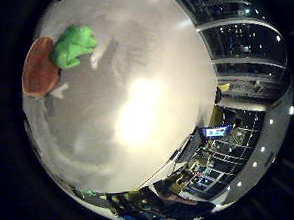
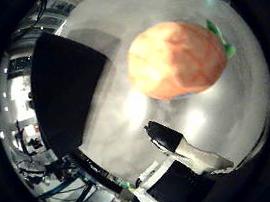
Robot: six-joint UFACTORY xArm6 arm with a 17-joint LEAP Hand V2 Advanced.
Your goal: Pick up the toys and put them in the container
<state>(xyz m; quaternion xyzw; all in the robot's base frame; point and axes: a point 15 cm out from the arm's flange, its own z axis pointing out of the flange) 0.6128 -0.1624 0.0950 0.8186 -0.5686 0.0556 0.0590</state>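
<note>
In the right thumb side palm view a round orange plush toy (image 2: 175, 60) lies on the white table (image 2: 227, 108) and fills much of the view, close under my palm. A bit of green (image 2: 225, 46) shows at its far edge. One black and white finger of my hand (image 2: 187, 149) reaches in, straight, away from the toy and touching nothing. A black container (image 2: 67, 85) stands on the table beside the toy. In the right little finger side palm view a green plush toy (image 1: 73, 44) lies against an orange toy (image 1: 37, 69) on the table.
The white table (image 1: 137, 111) spreads wide past the toys, with a bright glare on it. Beyond its edge are shelves and room clutter (image 1: 234, 55). More room clutter shows past the container (image 2: 35, 145).
</note>
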